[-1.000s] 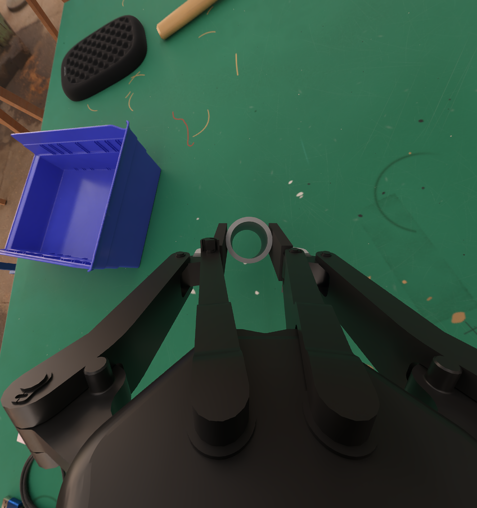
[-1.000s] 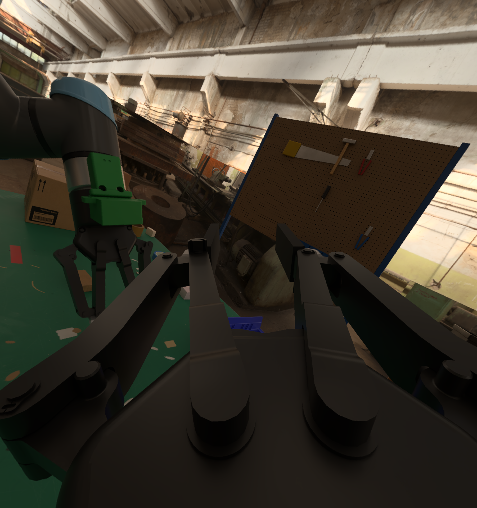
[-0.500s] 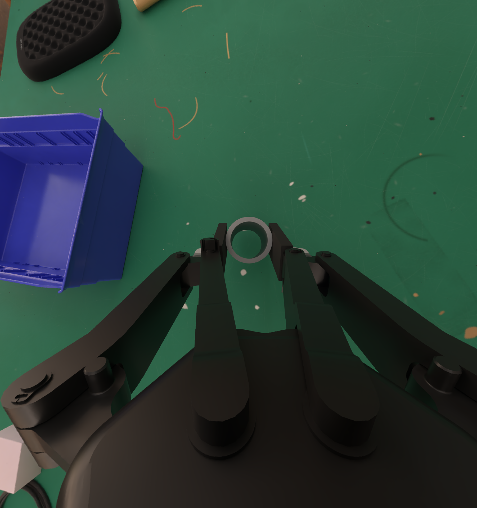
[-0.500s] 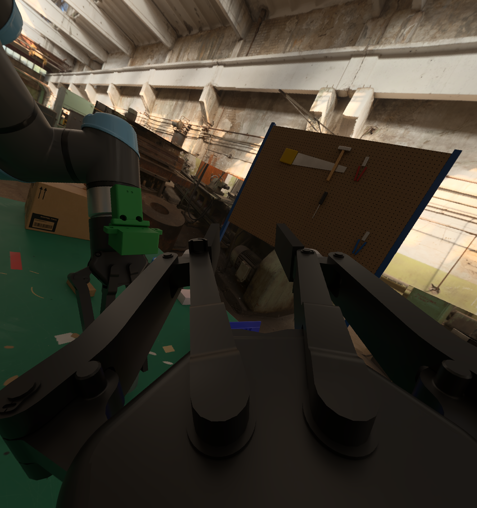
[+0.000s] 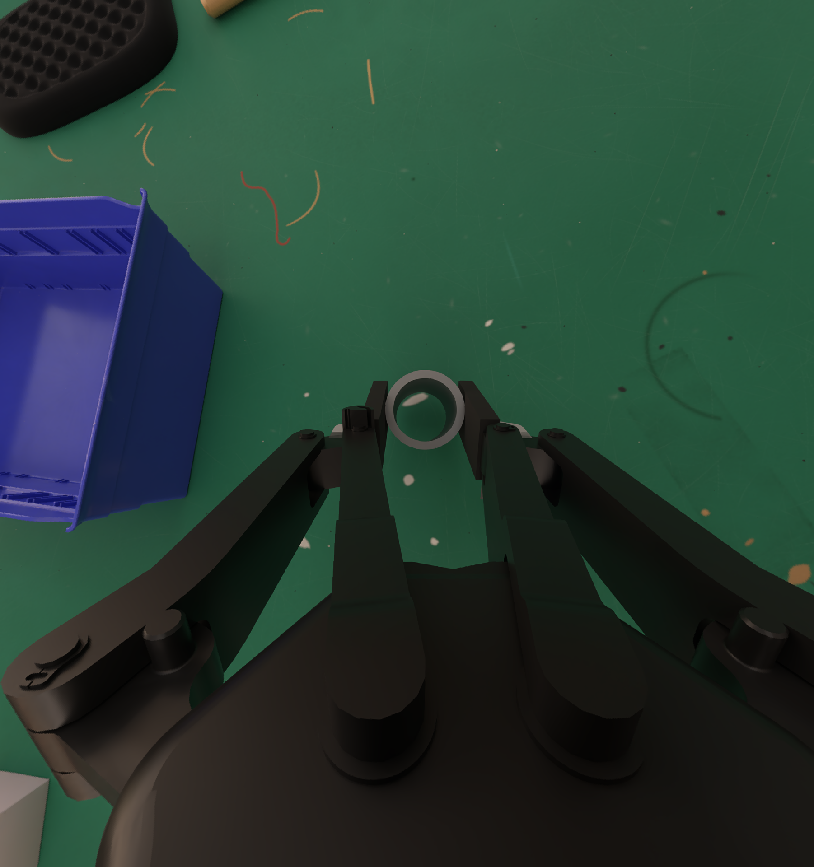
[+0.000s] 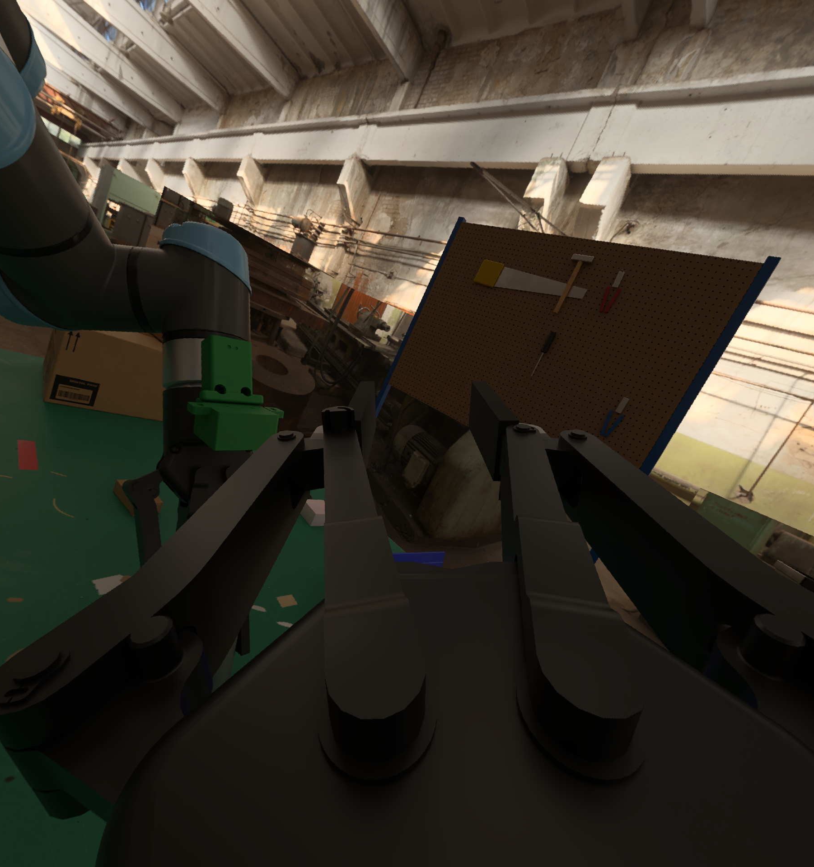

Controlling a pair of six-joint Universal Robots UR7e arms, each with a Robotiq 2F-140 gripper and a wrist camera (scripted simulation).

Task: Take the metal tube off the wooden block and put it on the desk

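My left gripper (image 5: 423,390) is shut on the grey metal tube (image 5: 424,443). I see the tube end-on as a ring between the two pads, held above the green desk (image 5: 536,187). In the right wrist view the left arm (image 6: 198,300) hangs over the desk with its green wrist mount, and a brown wooden block (image 6: 122,489) lies just behind its fingers. The tube is hidden there behind my right gripper's own linkage. My right gripper (image 6: 424,394) is open and empty, raised and pointing at the pegboard.
A blue bin (image 5: 67,356) stands left of the tube. A black perforated oval object (image 5: 67,61) and a wooden dowel end (image 5: 222,5) lie beyond it. A white block (image 5: 6,816) sits at bottom left. A cardboard box (image 6: 100,370) and a pegboard with tools (image 6: 583,356) stand behind.
My left gripper has carried the tube to the right, so the blue bin slid left in its view and the white block came into sight. My right gripper has barely moved.
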